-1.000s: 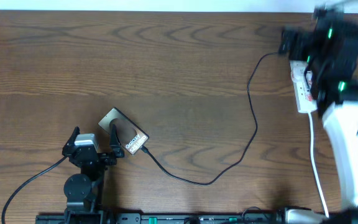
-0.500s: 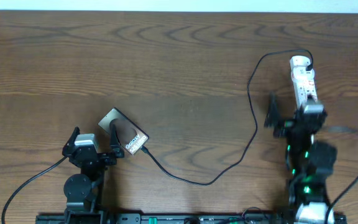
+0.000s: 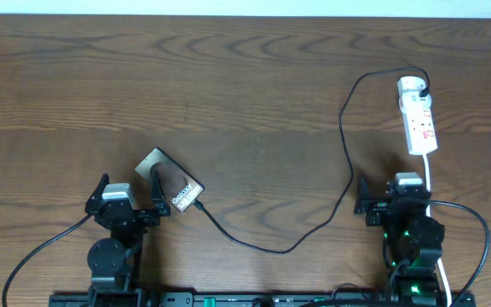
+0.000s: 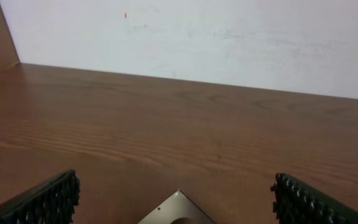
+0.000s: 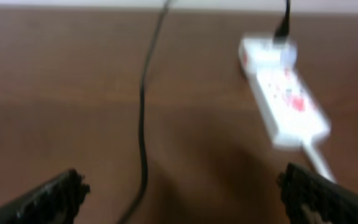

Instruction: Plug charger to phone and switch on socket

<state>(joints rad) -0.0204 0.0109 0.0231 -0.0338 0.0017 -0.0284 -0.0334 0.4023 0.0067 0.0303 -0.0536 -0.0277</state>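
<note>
The phone [image 3: 170, 182] lies flat on the brown wooden table [image 3: 228, 85], and the charger [image 3: 351, 173] runs from the phone's end in a loop to the white socket [image 3: 419, 115], far to the phone's right. The left gripper [image 4: 174, 179] gapes empty at the phone's corner. The right gripper [image 5: 182, 174], well right of the phone, is likewise spread and empty, and a white wall [image 4: 229, 37] rises beyond the phone.

The overhead view is sharp and evenly lit, with only soft, faint shadows on the table [image 3: 245, 85]. The left wrist view is clear too: the wall [image 4: 229, 37] is bright, and the wood below it carries a dull sheen. The right wrist view is blurred throughout. The socket [image 5: 281, 93] is smeared, its red marks perhaps switches, and the charger [image 5: 143, 124] is soft-edged.
</note>
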